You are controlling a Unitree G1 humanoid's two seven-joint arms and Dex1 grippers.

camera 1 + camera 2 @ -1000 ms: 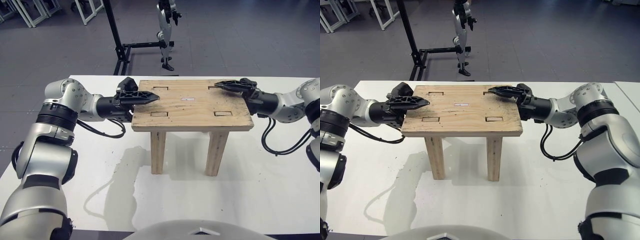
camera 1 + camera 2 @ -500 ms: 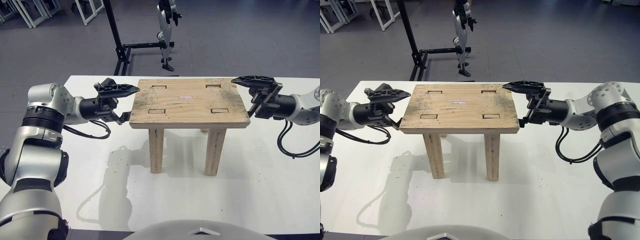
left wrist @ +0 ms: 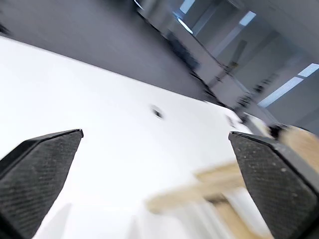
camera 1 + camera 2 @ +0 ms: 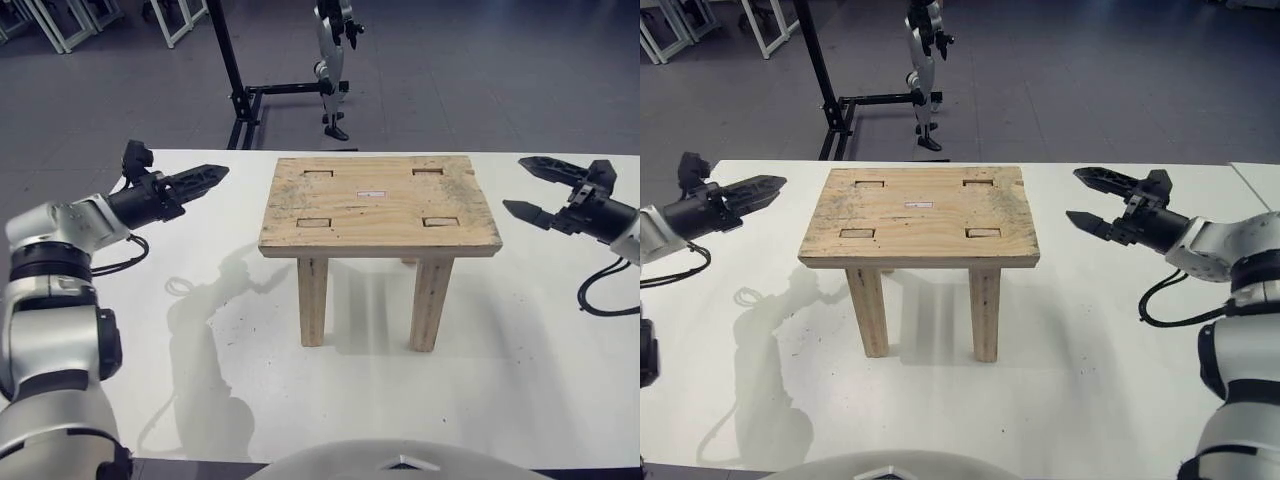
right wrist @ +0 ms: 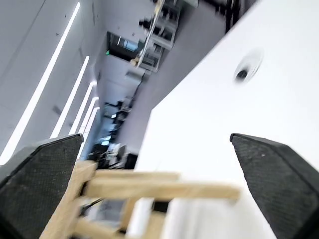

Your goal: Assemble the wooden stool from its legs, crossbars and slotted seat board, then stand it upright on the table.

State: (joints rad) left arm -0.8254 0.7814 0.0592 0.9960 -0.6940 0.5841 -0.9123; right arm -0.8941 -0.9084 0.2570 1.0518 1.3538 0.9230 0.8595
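The wooden stool [image 4: 380,205] stands upright in the middle of the white table [image 4: 250,400], its slotted seat board on top and two front legs [image 4: 315,300] showing beneath. My left gripper [image 4: 205,178] hovers open to the left of the seat, clear of it, with nothing between its fingers [image 3: 45,164]. On the other side my right gripper [image 4: 517,185] is open too, a short gap away from the seat's right edge. The stool [image 5: 149,189] shows blurred between the right fingers [image 5: 269,169], farther off.
Behind the table a black stand frame [image 4: 240,100] and another robot's legs [image 4: 333,60] are on the grey floor. White racks [image 4: 60,20] stand far back left. Table surface stretches free in front of and beside the stool.
Both grippers have let go of the seat board's side edges, opened and drawn outward, left to the left and right to the right. The stool stays standing in place.
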